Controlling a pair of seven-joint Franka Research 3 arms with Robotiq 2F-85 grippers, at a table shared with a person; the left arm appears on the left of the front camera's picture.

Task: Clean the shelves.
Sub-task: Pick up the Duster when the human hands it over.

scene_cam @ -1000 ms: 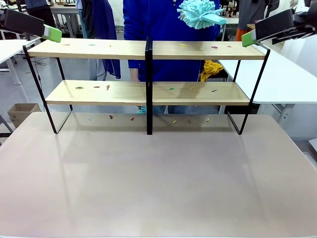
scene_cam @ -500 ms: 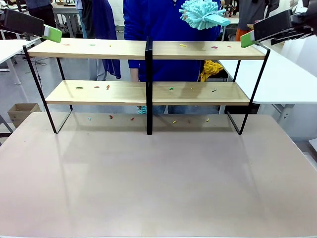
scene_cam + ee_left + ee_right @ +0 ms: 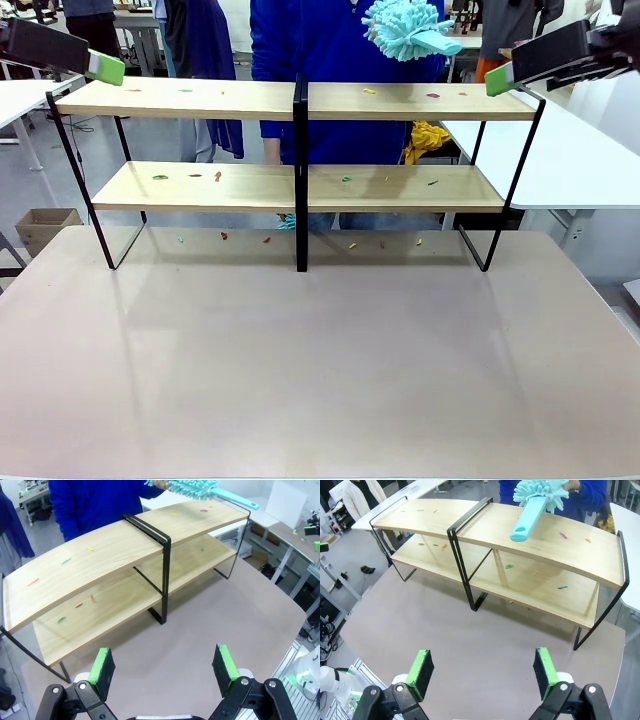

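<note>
1. Only the duster (image 3: 405,27) shifts since the earlier frame, nudging slightly right above the top board; both arms look unmoved.
2. Across the upper half of the front view, the shelves (image 3: 200,98) stand at the far edge of the table (image 3: 320,360). Their long axis runs left to right and the open side faces the camera.
3. Coloured scraps (image 3: 217,176) lie on both boards, so cleaning looks barely begun. The person holds the duster over the right half, handle pointing right.
4. Left gripper (image 3: 164,664) and right gripper (image 3: 482,667) have their fingers spread wide, hold nothing, and hang well short of the shelves.
</note>
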